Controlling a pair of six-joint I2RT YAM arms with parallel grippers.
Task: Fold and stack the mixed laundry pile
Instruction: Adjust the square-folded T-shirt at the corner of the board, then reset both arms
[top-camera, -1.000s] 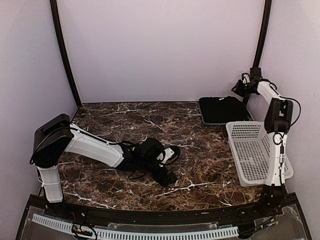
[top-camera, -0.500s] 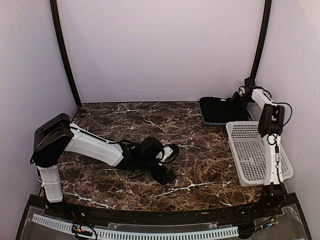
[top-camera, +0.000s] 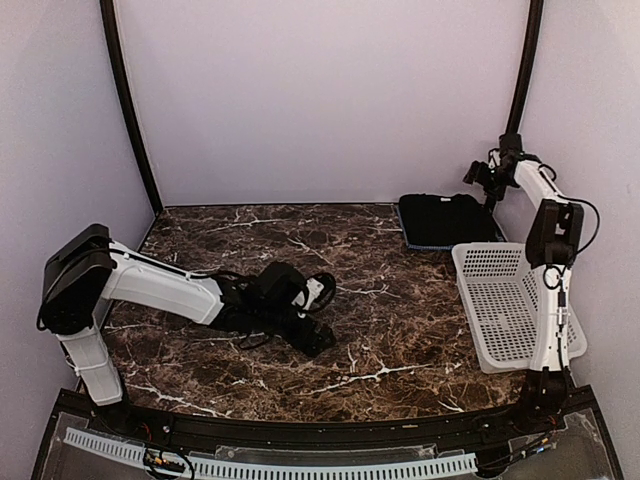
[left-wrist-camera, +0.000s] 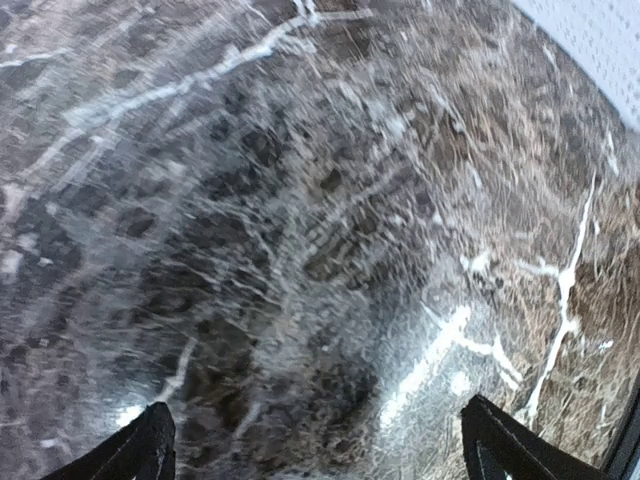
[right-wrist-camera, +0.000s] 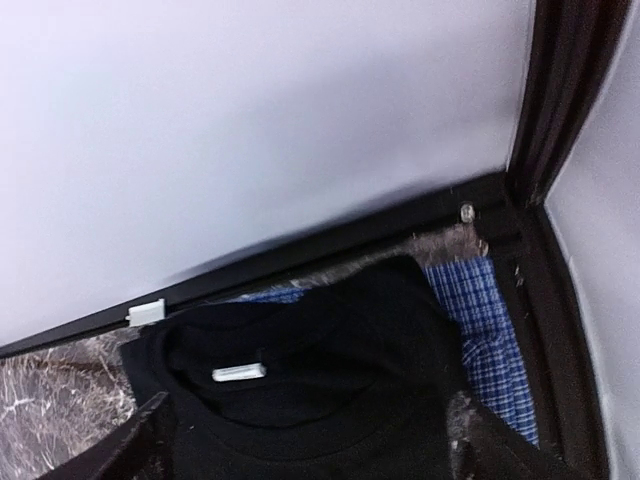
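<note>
The plain black garment (top-camera: 445, 218) lies folded at the back right of the marble table, on top of the blue-and-white check shirt (top-camera: 440, 246), whose edge shows along the near side. In the right wrist view the black garment (right-wrist-camera: 320, 380) shows its collar and white label, with the check shirt (right-wrist-camera: 490, 330) sticking out to its right. My right gripper (top-camera: 482, 178) (right-wrist-camera: 315, 452) hangs open above the stack, holding nothing. My left gripper (top-camera: 318, 338) (left-wrist-camera: 320, 452) sits low over bare marble in the middle of the table, wide open and empty.
A white perforated basket (top-camera: 515, 305) stands along the right edge, just in front of the stack; its corner (left-wrist-camera: 600, 40) shows in the left wrist view. Black frame posts (top-camera: 520, 90) rise at the back corners against the walls.
My right gripper dipped to the stack, opened, and rose back up. The left arm drew back a little toward the left, still open.
</note>
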